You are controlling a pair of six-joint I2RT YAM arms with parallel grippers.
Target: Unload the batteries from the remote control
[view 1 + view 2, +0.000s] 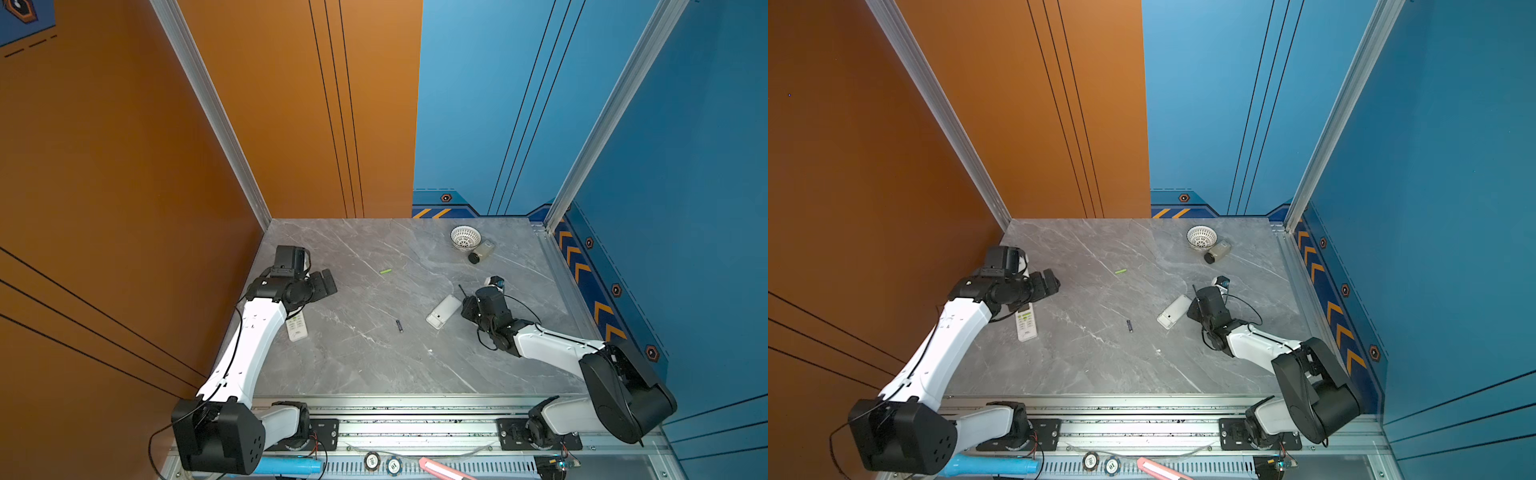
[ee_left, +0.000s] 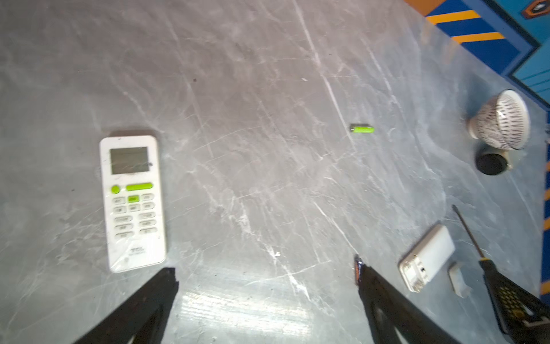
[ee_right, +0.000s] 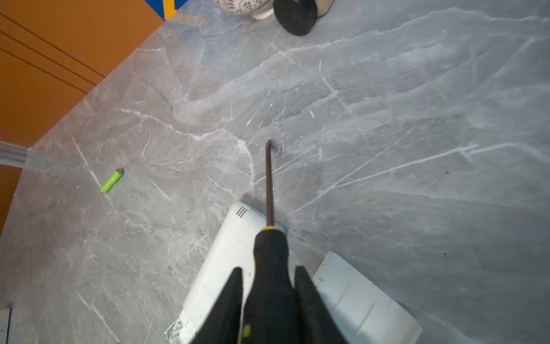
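A white remote control [image 1: 444, 311] [image 2: 427, 257] lies face down, its battery bay uncovered. The loose white cover [image 3: 366, 300] lies beside it. A light green battery [image 1: 385, 271] [image 3: 111, 180] lies on the table farther back. A dark battery [image 1: 399, 325] [image 2: 358, 269] lies mid-table. My right gripper [image 3: 269, 269] [image 1: 467, 307] hangs over that remote, and the black-and-yellow screwdriver [image 3: 269, 184] handle sits between its fingers. The jaws hold the handle. My left gripper [image 2: 266, 271] [image 1: 326, 282] is wide open, empty and above the table.
A second white remote [image 1: 297, 326] [image 2: 132, 205] lies face up, with green buttons, under the left arm. A white perforated bowl [image 1: 465, 237] and a tipped bottle with a black cap [image 1: 481, 251] sit at the back right. Walls close in on the left, back and right.
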